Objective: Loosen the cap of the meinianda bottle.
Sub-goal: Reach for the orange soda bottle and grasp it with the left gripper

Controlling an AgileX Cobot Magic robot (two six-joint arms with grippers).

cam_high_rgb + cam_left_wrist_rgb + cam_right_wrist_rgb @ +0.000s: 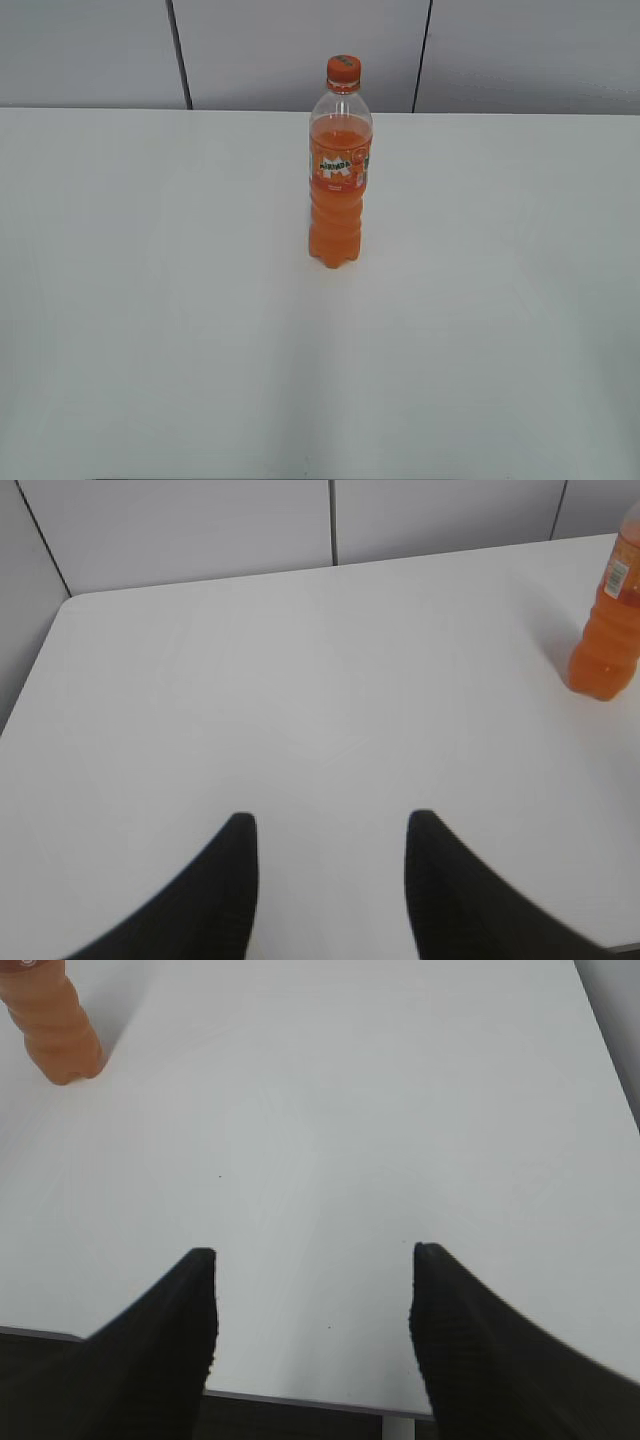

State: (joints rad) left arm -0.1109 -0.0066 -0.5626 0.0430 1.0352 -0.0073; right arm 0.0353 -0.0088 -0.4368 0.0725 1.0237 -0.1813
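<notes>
Well apart from both spread pincers (pixel 330 825) (pixel 315 1252) stands the meinianda bottle (pixel 339 190).

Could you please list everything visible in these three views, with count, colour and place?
meinianda bottle: one, clear plastic with orange drink and an orange-and-green label, upright near the far middle of the table.
cap: one, orange, on the bottle's neck.
table: one, white, filling most of each view.
wall panels: several, light grey with dark seams, behind the table's far edge.
left gripper: one, black fingers spread apart and holding nothing, over the near left of the table.
right gripper: one, black fingers spread apart and holding nothing, at the table's near edge.
</notes>
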